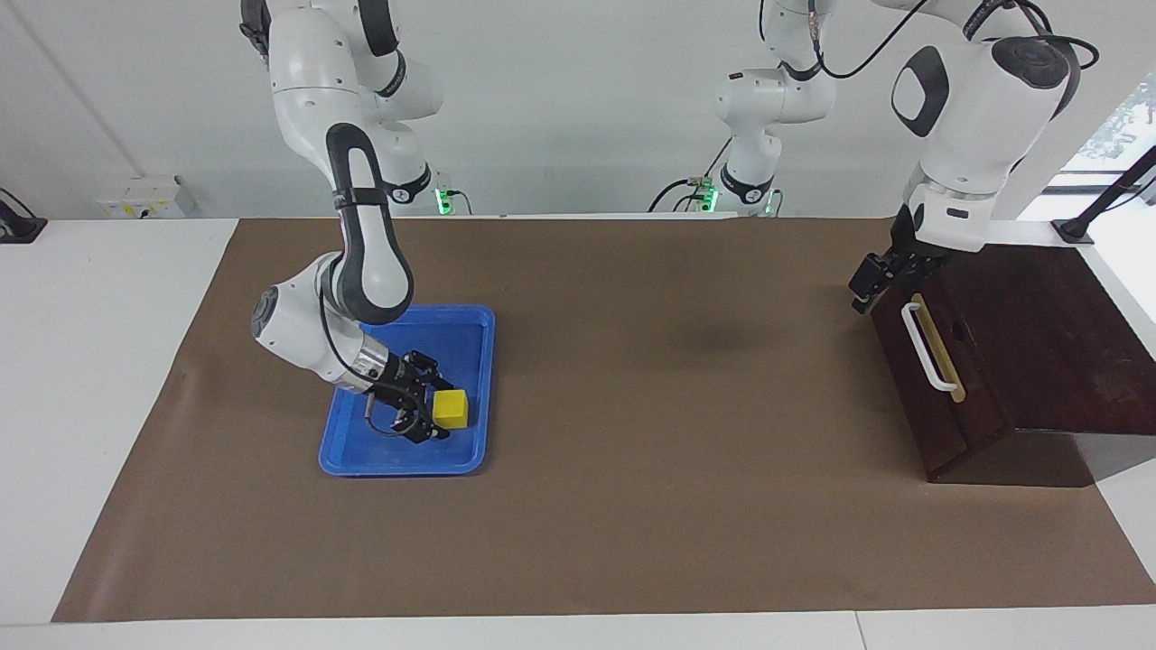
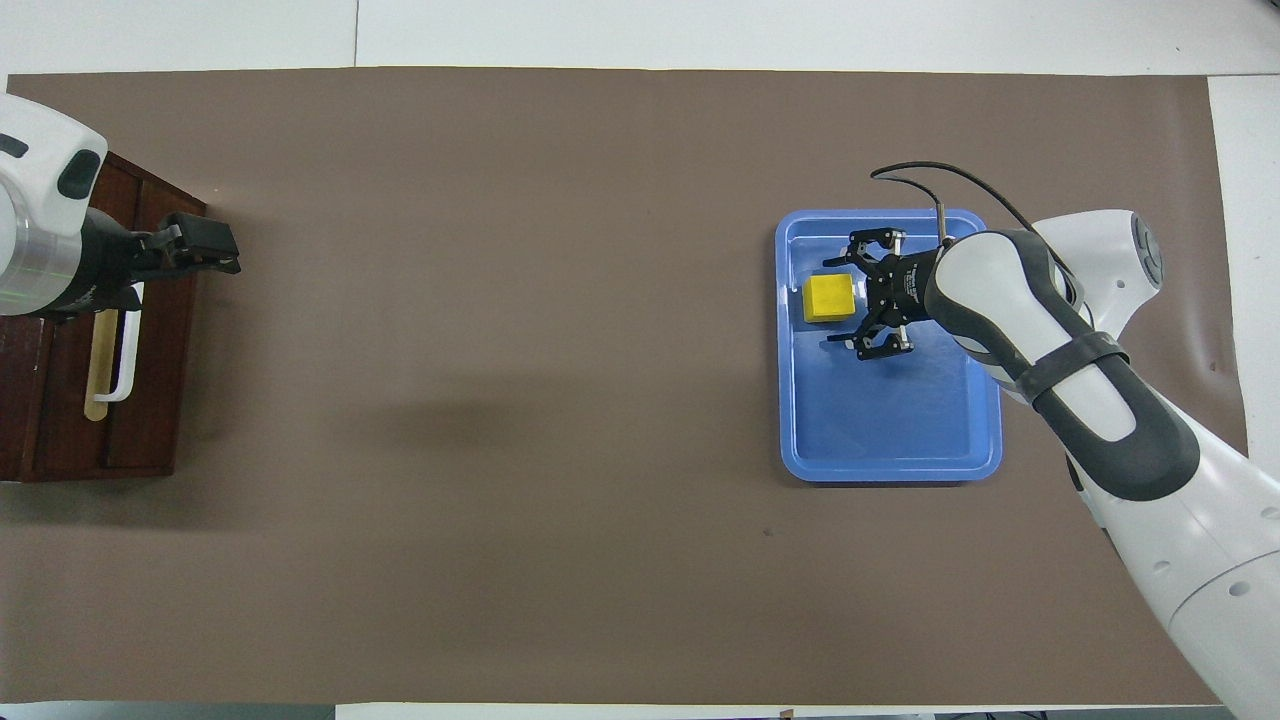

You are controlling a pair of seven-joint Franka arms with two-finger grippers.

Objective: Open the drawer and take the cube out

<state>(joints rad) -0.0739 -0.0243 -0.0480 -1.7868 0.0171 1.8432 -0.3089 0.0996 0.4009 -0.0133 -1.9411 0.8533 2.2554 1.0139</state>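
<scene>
Brown mat w/ blue tray [image 1: 479,325] at right arm's end: right gripper [image 1: 424,417] low in tray, fingers spread, yellow cube [image 1: 450,408] lying free just off its tips, while left gripper [image 1: 865,287], open, hangs by closed drawer [image 1: 939,379].

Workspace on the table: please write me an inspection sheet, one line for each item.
Surface: brown mat over a white table.
Job's things: drawer shut in its dark box, toward the left arm's end; cube lying in the blue tray, toward the right arm's end.
Clutter: nothing seen.
Grippers: right gripper open, low in the tray beside the cube, not holding it; left gripper raised by the drawer's upper corner, off the handle, holding nothing.
Cables: black cable looping off the right arm's wrist.
Surroundings: white wall; wall socket box.
</scene>
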